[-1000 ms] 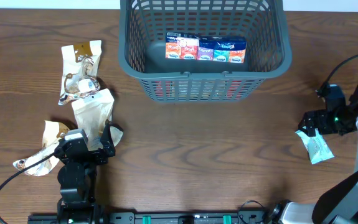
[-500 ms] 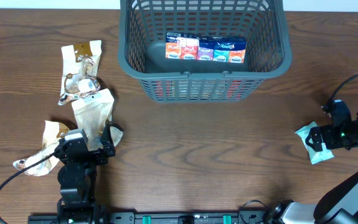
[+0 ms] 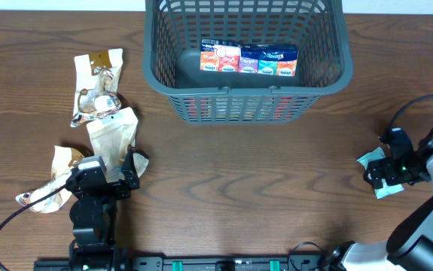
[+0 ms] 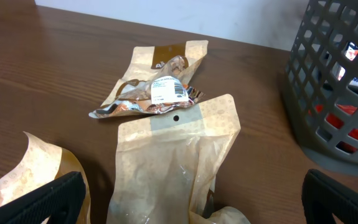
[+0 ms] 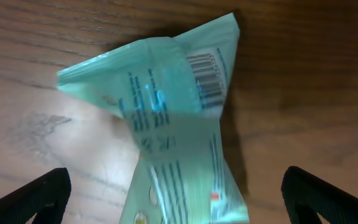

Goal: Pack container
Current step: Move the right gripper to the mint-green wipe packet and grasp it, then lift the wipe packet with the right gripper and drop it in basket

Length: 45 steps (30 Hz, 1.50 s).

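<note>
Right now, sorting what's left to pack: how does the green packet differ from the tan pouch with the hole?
The green packet is mint with a barcode; the tan pouch looks like paper. The packet lies alone on the right; the pouch lies left among other wrappers. The pouch looks larger than the packet. Both are on the table, outside the basket.

Right tool [image 3: 376,172] partly hides the teal packet [image 3: 366,159].
</note>
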### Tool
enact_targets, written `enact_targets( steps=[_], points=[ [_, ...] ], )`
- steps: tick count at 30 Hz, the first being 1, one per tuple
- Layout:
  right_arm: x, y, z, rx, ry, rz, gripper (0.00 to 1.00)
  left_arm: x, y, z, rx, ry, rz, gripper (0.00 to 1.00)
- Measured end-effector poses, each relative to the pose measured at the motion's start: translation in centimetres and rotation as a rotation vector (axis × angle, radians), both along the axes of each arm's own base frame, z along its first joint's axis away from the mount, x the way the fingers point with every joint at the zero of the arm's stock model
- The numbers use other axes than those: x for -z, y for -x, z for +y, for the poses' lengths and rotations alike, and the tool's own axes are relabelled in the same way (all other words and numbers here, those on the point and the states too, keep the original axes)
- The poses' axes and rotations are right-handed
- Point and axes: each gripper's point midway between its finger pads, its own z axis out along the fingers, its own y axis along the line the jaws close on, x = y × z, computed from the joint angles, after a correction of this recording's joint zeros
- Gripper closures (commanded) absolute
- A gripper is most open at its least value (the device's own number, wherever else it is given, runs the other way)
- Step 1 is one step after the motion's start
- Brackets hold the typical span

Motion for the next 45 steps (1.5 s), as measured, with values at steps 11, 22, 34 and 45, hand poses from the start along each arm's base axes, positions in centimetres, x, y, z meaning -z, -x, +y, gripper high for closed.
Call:
enact_targets(
  steps=[11, 22, 34, 45],
  points=[
    [1.4, -0.6, -0.5, -0.003, -0.001, 0.001, 0.1, 0.0, 0.0, 0.0, 0.0, 0.0, 0.0, 0.01],
    [2.0, -0.8, -0.9, -0.001, 0.013, 0.007, 0.11, 0.0, 0.0, 0.0, 0.0, 0.0, 0.0, 0.01],
    [3.1, -0.2, -0.8, 0.008, 0.001, 0.045, 0.54, 0.0, 0.0, 0.0, 0.0, 0.0, 0.0, 0.01],
    [2.5, -1.7, -1.0, 0.096, -0.014, -0.024, 0.99, 0.0, 0.0, 0.0, 0.0, 0.0, 0.0, 0.02]
  ],
)
